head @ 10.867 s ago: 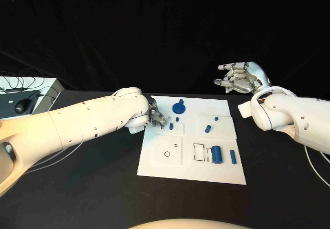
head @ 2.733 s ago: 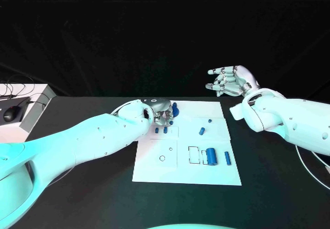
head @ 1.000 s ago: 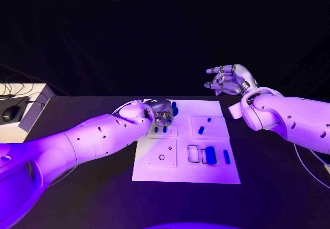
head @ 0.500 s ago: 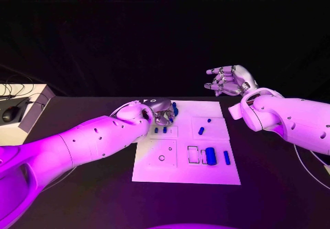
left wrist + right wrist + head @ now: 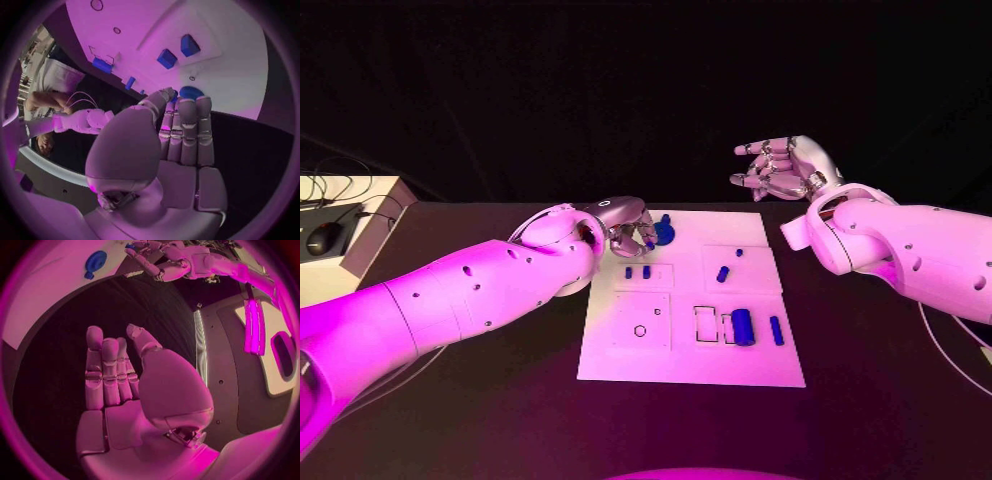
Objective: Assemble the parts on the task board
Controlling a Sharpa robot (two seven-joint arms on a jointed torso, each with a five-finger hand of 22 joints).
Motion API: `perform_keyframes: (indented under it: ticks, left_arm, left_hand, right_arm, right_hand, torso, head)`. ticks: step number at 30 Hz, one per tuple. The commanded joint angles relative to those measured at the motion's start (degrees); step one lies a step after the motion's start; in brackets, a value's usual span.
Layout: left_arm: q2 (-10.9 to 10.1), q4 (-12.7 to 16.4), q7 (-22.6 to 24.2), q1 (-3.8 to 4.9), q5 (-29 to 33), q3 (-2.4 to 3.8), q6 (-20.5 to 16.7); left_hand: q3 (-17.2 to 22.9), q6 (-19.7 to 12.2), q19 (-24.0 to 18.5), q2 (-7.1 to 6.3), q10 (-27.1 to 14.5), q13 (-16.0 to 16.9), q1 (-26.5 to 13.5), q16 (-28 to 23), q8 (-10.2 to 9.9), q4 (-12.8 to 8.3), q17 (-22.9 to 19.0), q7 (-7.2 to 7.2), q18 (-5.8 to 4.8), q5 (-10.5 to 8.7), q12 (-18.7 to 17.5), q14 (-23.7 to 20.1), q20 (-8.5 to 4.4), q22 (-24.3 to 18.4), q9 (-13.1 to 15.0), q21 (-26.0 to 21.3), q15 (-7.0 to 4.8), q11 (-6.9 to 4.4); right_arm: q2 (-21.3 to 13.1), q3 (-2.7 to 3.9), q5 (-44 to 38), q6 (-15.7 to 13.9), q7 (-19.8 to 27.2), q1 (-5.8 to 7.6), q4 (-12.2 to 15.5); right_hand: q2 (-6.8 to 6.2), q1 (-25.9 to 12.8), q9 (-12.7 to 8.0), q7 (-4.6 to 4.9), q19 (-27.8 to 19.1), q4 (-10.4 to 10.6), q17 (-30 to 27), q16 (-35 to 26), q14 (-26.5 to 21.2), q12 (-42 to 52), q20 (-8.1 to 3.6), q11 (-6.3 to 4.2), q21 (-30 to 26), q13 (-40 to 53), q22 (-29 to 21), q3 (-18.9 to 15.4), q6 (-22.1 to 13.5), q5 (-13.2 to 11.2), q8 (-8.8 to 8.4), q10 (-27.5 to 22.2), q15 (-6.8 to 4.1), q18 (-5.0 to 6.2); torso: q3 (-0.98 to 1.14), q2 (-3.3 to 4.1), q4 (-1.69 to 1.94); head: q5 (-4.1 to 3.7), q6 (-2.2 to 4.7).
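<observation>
Left hand [image 5: 626, 226] holds a small blue peg, fingers extended, beside the round blue part [image 5: 662, 232] on the task board [image 5: 692, 365]; right hand [image 5: 785, 167] is raised, fingers apart, holding nothing

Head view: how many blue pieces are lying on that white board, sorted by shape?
Round knob: 1
Small pegs: 4
Thick cylinder: 1
Slim bar: 1
Total: 7 on the task board; anything under the left hand is hidden.
</observation>
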Motion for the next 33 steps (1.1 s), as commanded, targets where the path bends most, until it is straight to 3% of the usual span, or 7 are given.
perform_keyframes:
  ticks: [1,10,33]
  left_arm:
    - [-0.6,0.6,-0.7,-0.24,1.1,0.1,1.6]
    - [-1.1,0.2,-1.0,-0.46,0.9,0.17,1.7]
    - [0.3,-3.3,-1.4,-0.72,-0.2,0.13,2.6]
  left_hand:
    - [-0.2,-0.3,-0.3,0.28,-0.2,0.1,-0.5,-0.3,-0.1,0.1,0.1,-0.04,1.03,-0.15,0.0,0.0,0.19,-0.1,0.0,0.3,0.14,0.0]
    - [-0.3,-0.4,-0.3,0.34,-0.2,0.1,-0.4,-0.3,-0.1,0.1,0.2,0.01,1.15,-0.14,0.0,0.0,0.3,-0.1,-0.1,0.3,0.16,0.02]
    - [-0.3,-0.5,-0.5,0.39,-0.3,0.1,0.0,-0.4,-0.1,0.1,0.4,0.13,1.48,-0.15,0.0,-0.1,0.58,0.0,-0.1,0.5,0.2,0.08]
  right_arm:
    - [-0.1,0.02,-0.4,0.3,0.6,0.0,0.0]
    - [-0.1,0.02,-0.4,0.4,0.6,0.0,0.0]
    - [0.0,0.02,-0.4,0.4,0.7,-0.01,0.1]
  right_hand:
    - [0.54,-0.3,0.1,0.21,-0.2,-0.3,0.1,-0.3,0.0,-0.1,-0.21,-0.45,0.0,0.0,1.2,0.0,0.1,0.4,0.3,-0.1,-0.22,1.17]
    - [0.54,-0.3,0.1,0.21,-0.2,-0.3,0.1,-0.3,0.0,-0.1,-0.21,-0.45,0.0,0.0,1.2,0.0,0.1,0.4,0.3,-0.1,-0.22,1.17]
    - [0.54,-0.3,0.1,0.21,-0.2,-0.3,0.1,-0.3,0.0,-0.1,-0.21,-0.45,0.0,0.0,1.2,0.0,0.1,0.4,0.3,-0.1,-0.22,1.17]
  torso:
    - [-0.04,0.06,-0.05]
    - [-0.06,0.14,-0.13]
    - [0.01,0.13,-0.18]
  head:
    - [0.04,-0.05]
    - [0.12,-0.1]
    - [0.14,-0.26]
